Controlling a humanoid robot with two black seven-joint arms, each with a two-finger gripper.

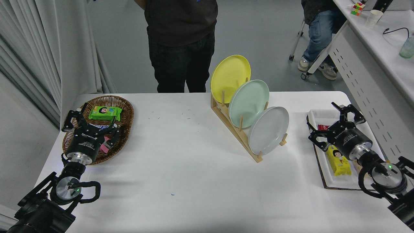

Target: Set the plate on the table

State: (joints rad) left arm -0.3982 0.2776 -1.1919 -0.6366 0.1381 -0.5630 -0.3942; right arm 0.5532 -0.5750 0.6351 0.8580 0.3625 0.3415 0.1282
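The pale grey plate [269,130] stands on edge in the nearest slot of a wooden rack [235,133] on the white table [181,168]. A mint-green plate [248,98] and a yellow plate [230,77] stand behind it in the same rack. My right gripper [334,120] is open and empty, over the white tray to the right of the grey plate, well apart from it. My left gripper [92,118] is open and parked over the wicker basket at the lower left.
A wicker basket [124,113] holds a green packet [105,113] at the left. A white tray [349,184] at the right holds a yellow snack [338,160] and a red bar [323,127]. A person [181,42] stands at the far edge. A white desk [375,58] stands far right.
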